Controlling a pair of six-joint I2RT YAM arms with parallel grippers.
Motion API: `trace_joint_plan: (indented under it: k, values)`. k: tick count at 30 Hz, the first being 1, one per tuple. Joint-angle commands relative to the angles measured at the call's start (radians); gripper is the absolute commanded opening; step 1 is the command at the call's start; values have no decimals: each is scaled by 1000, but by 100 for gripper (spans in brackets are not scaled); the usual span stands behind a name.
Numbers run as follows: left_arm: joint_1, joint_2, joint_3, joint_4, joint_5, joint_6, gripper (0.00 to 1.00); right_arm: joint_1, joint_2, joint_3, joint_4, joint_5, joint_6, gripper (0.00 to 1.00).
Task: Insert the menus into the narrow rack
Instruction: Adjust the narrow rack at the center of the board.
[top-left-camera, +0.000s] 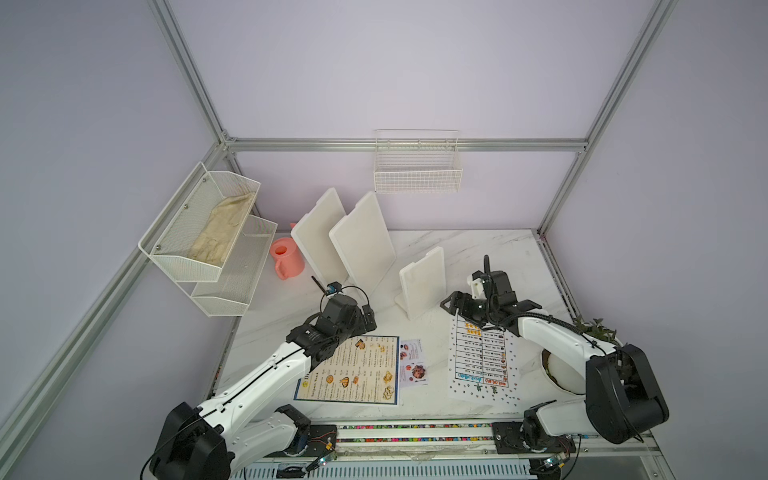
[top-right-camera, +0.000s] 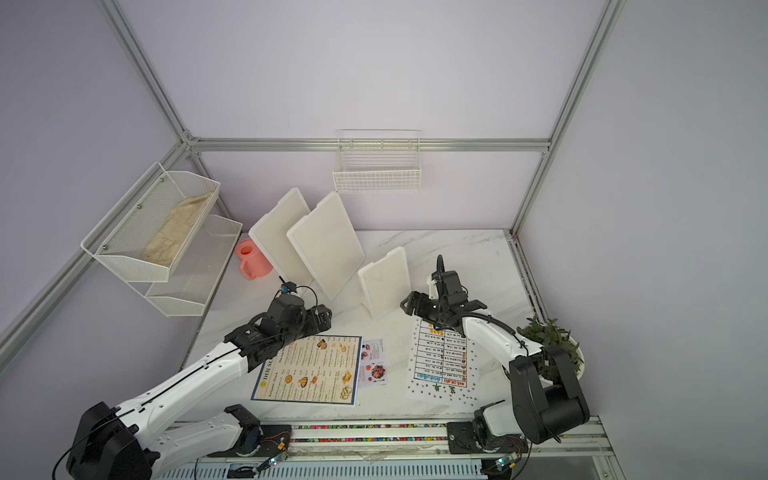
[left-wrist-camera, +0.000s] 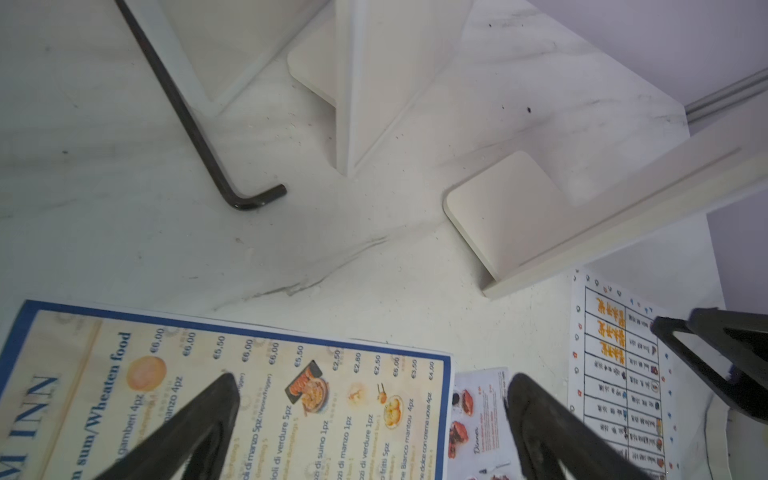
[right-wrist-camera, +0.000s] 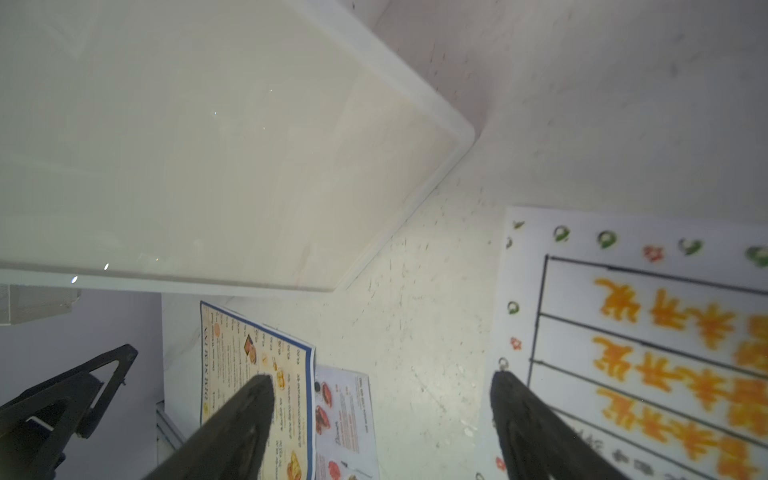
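Three menus lie flat on the marble table (top-left-camera: 478, 253). The blue-bordered DIM SUM INN menu (top-left-camera: 353, 370) (top-right-camera: 311, 370) is on the left, the small food-photo card (top-left-camera: 412, 362) (left-wrist-camera: 478, 415) in the middle, and the white dotted table sheet (top-left-camera: 482, 361) (right-wrist-camera: 644, 332) on the right. My left gripper (top-left-camera: 368, 318) (left-wrist-camera: 374, 386) hangs open over the far edge of the DIM SUM INN menu. My right gripper (top-left-camera: 488, 311) (right-wrist-camera: 382, 384) hangs open over the far end of the white sheet, one fingertip above its border. The narrow white wire rack (top-left-camera: 417, 166) (top-right-camera: 377, 166) hangs on the back rail.
Three white boards (top-left-camera: 320, 232) (top-left-camera: 361, 243) (top-left-camera: 422, 282) stand upright behind the menus. A pink cup (top-left-camera: 286, 257) and a two-tier mesh shelf (top-left-camera: 232, 282) holding a cloth are at the left. A hex key (left-wrist-camera: 199, 120) lies by the boards. A potted plant (top-right-camera: 548, 332) sits at the right.
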Motion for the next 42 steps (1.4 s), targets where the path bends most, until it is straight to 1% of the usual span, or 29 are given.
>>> trace_joint_plan:
  k: [1,3,5,8,9,10,11,13,18,20,24,27,31,36,42]
  values:
    - [-85,15,1,20,46,-42,100,74,-21,-38,9,-49,60,82]
    - [-122,28,-9,57,51,-52,100,99,-27,-72,54,-58,83,80]
    - [-140,45,-17,111,61,-60,100,100,-25,-92,81,-70,83,79]
    - [-145,81,-17,166,54,-80,100,87,-30,-59,33,27,50,78]
    - [-147,94,-17,189,49,-84,100,60,-30,-49,33,40,38,78]
    - [-147,106,-17,212,47,-89,100,20,-29,-36,36,29,29,77]
    - [-147,123,-18,237,43,-95,100,-22,-24,-21,42,7,19,76]
    - [-147,166,-4,282,38,-95,100,-105,33,21,56,-43,9,72]
    - [-147,266,50,341,15,-70,100,-204,192,163,48,-50,10,64]
    - [-146,306,73,350,12,-62,100,-234,255,218,58,-75,9,64]
    - [-145,380,107,359,12,-55,100,-250,410,353,53,-142,21,64]
    - [-145,409,112,406,26,-57,100,-251,500,442,49,-183,34,64]
    - [-143,456,160,418,43,-48,100,-251,601,547,21,-222,35,64]
    - [-138,491,197,434,36,-40,100,-251,663,607,1,-271,28,64]
    - [-120,529,245,381,5,-63,100,-250,665,586,21,-351,24,64]
